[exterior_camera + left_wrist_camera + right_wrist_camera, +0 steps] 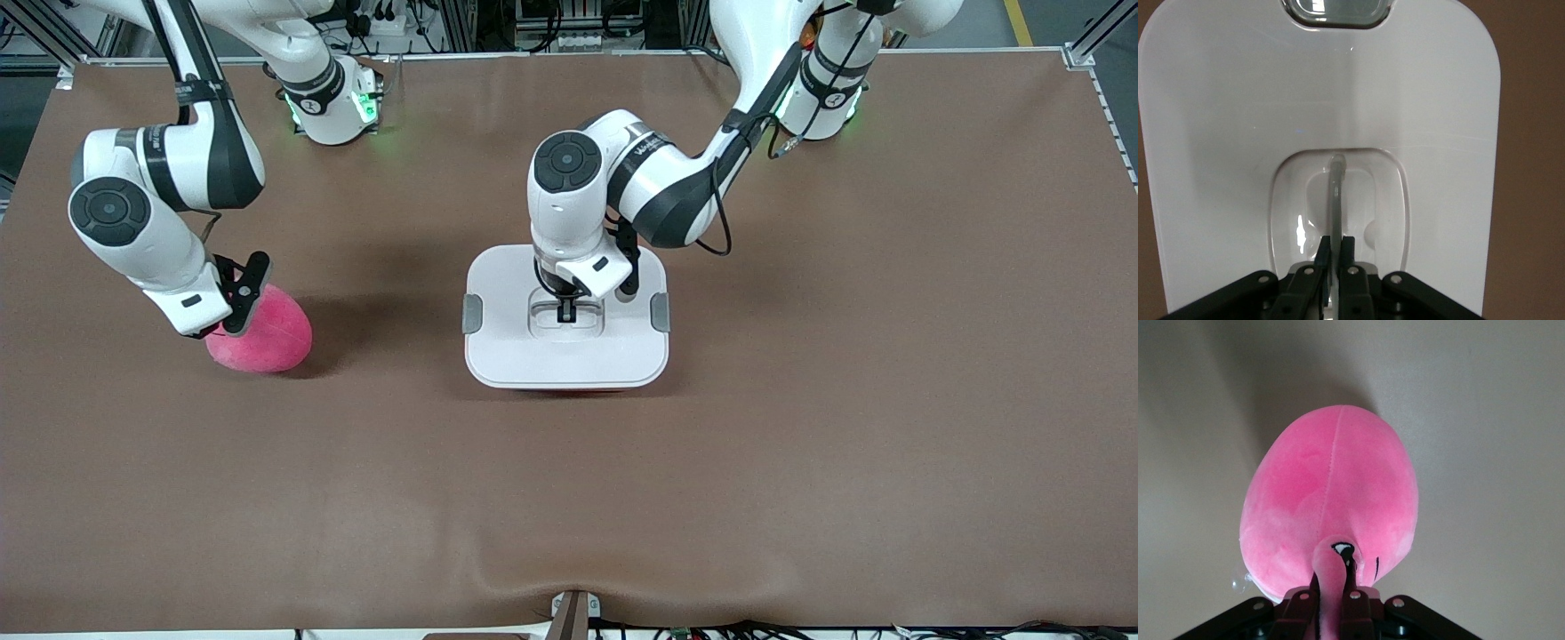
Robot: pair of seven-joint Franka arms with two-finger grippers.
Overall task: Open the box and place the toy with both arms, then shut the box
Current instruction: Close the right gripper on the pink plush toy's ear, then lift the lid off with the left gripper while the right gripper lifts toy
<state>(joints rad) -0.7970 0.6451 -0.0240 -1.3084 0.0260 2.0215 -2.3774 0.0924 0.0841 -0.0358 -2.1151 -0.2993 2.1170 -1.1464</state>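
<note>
Pink plush fills the right wrist view, where the toy (1331,500) hangs above the brown table (800,444) with a small nub pinched between the right gripper's (1331,590) dark fingers (1313,587); a dark eye mark shows just beside the grip. From the front camera that grip is hidden: the right arm's wrist covers one end of the toy (271,329) and only a black edge of the gripper (238,307) shows, near the table edge at the right arm's end. The toy is held above the table, well apart from the box (566,347).

The box stands near the middle of the table, its white lid (533,351) on and a grey clip (472,313) at each short side. Its contents cannot be made out; only a thin reddish strip of the base shows under the lid edge nearest the front camera. The left arm reaches over it and masks part of the lid toward the robots' edge of the table.

The left wrist view gives what the front view barely shows: the left gripper (1335,250) is down in the lid's recessed well, its jaws clenched on the clear handle (1336,193), which runs as a narrow bar away from the fingers. One clip (1335,12) is cut off at that picture's border.
</note>
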